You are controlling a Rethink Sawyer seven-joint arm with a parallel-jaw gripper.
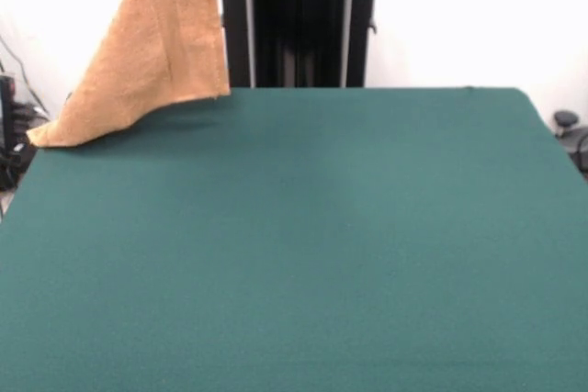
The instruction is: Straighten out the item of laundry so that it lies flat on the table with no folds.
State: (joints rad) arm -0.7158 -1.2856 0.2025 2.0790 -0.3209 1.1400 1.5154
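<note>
The item of laundry (156, 52), an orange-tan terry towel, hangs from above the picture's top edge at the far left of the table (303, 254). It is lifted and slanted. Its lower left corner rests on the table's far left corner, while its hemmed lower right corner hangs free just above the green cloth. A fold line runs down its length. Whatever holds its upper end is above the top edge of the view, and the gripper does not show.
Cables and dark equipment (11, 126) sit beyond the table's left edge. A small black object (565, 121) stands past the far right corner. A white wall lies behind.
</note>
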